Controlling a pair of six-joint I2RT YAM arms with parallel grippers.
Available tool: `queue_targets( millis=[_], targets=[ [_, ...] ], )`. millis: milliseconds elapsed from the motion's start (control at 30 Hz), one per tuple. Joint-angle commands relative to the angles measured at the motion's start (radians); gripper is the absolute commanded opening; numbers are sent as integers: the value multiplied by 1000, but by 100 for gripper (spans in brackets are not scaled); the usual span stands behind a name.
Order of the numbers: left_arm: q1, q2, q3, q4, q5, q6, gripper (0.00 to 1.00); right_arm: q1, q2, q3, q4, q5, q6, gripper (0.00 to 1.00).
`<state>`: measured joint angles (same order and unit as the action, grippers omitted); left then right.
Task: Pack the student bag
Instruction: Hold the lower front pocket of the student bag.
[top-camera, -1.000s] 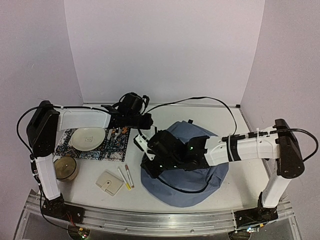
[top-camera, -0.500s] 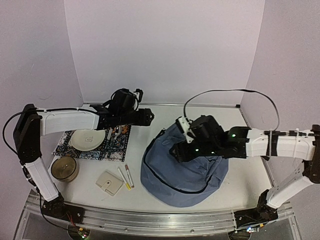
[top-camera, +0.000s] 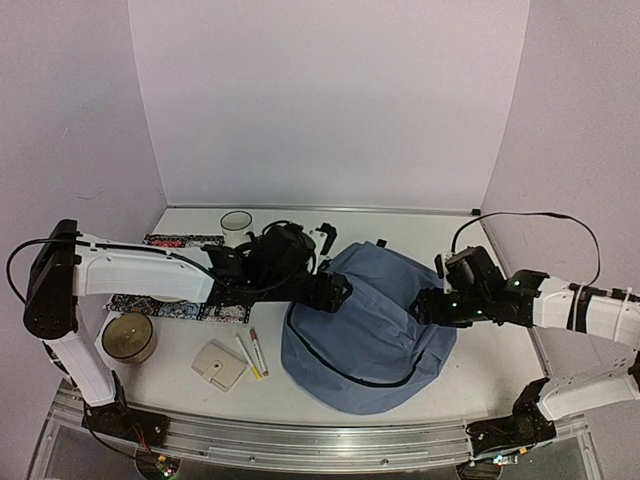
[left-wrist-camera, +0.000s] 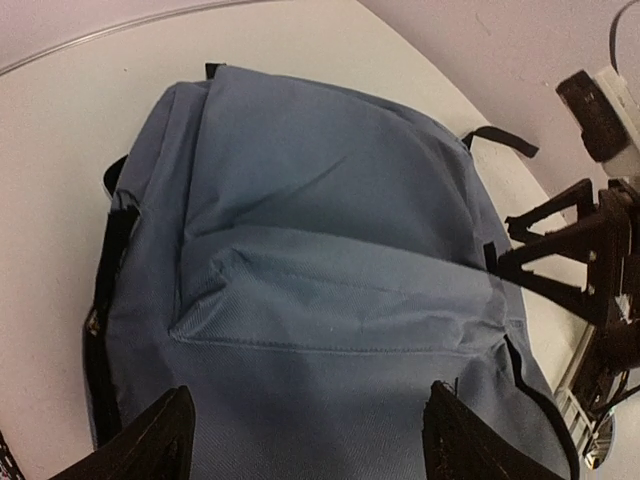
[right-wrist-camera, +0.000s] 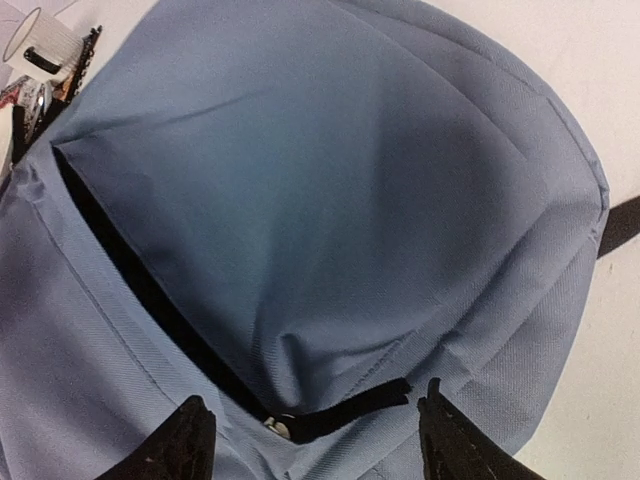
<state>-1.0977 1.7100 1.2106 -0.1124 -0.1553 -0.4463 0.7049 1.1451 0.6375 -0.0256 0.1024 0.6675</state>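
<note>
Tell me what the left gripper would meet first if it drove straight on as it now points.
The student bag: the left gripper points at its blue-grey fabric, open jaws framing it, nothing between; how near is unclear.

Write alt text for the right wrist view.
A blue-grey student bag fills the view, a dark unzipped opening running diagonally from upper left to a zipper pull near the bottom. The right gripper hangs open above it, empty; a white cup shows at top left.
</note>
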Motion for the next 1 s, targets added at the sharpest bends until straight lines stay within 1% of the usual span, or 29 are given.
queue_targets(
  millis=[0,100,333,433,533,600,733,833,867,900,967],
  targets=[
    [-24,-3,-80,-6,-65,-13,76,-26,-25,-56,52,-59,106,64],
    [-35,0,-154,-3,-115,-29,72,-31,-13,-84,94,-73,152,59],
    [-37,11,-281,40,-208,-31,65,-32,11,-127,204,-125,193,55],
    [-37,3,-304,87,-203,-23,63,-31,10,-122,234,-129,185,54],
    [-43,-28,-306,112,-198,-7,64,-32,13,-103,247,-127,163,51],
    [-54,-62,-305,146,-200,18,66,-32,20,-89,248,-117,154,46],
    [-67,-140,-294,188,-196,72,69,-32,30,-65,242,-103,138,30],
    [-67,-173,-261,196,-186,99,70,-32,28,-40,221,-105,117,9],
    [-68,-176,-246,198,-180,102,70,-32,22,-30,210,-107,109,4],
    [-68,-176,-229,200,-174,106,70,-32,17,-18,200,-108,100,1],
    [-69,-162,-198,206,-158,114,70,-32,12,12,179,-124,74,0]
  ],
)
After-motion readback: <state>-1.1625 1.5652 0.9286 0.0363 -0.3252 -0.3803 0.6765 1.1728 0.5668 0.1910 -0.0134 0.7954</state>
